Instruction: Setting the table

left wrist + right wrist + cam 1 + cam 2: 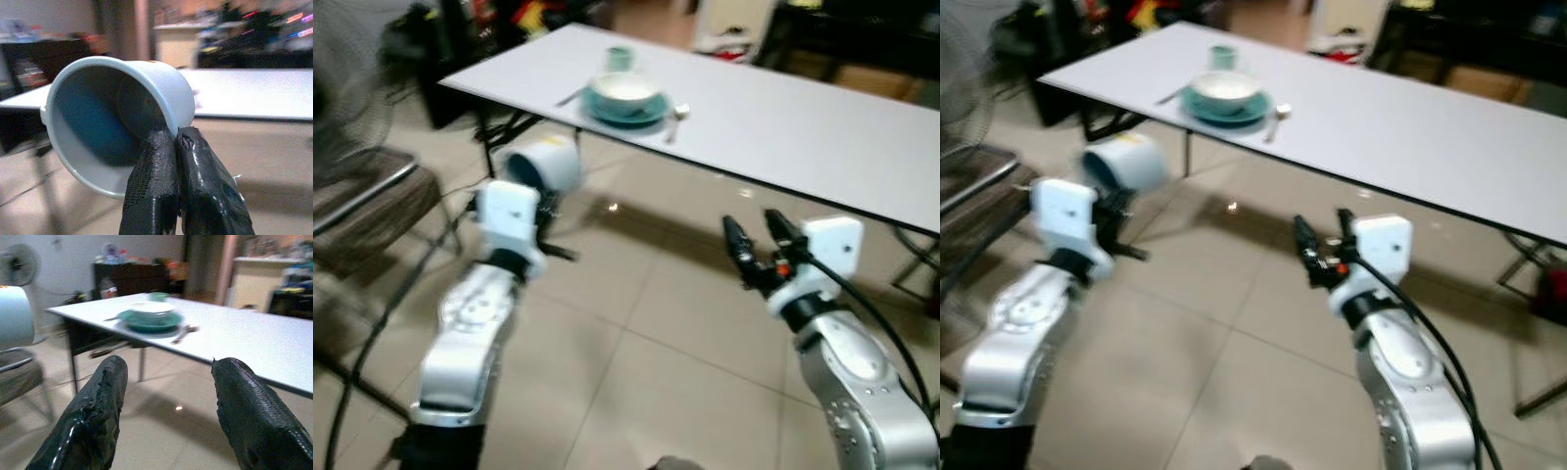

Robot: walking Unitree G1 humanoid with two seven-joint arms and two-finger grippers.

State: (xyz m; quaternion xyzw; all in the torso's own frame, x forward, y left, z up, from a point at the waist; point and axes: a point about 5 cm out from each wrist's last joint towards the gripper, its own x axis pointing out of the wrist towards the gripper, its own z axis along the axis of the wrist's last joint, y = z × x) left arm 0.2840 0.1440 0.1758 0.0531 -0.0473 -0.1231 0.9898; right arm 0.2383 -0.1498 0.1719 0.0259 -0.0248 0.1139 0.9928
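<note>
White bench [783, 127] — runs across the upper frame above a tiled floor [636, 333]. Left part of the bench, by its front edge: teal plate [628, 110] carrying a white bowl [625, 91], small teal cup [620, 58] just behind, spoon [675, 119] beside the plate's right. Left gripper [176, 147] — jaws pinched on the rim of a pale blue cup [548, 162], held tilted, left of centre, short of the bench edge. Right gripper [756, 240] — jaws wide, empty, centre right. Chair [362, 206] at left edge.
</note>
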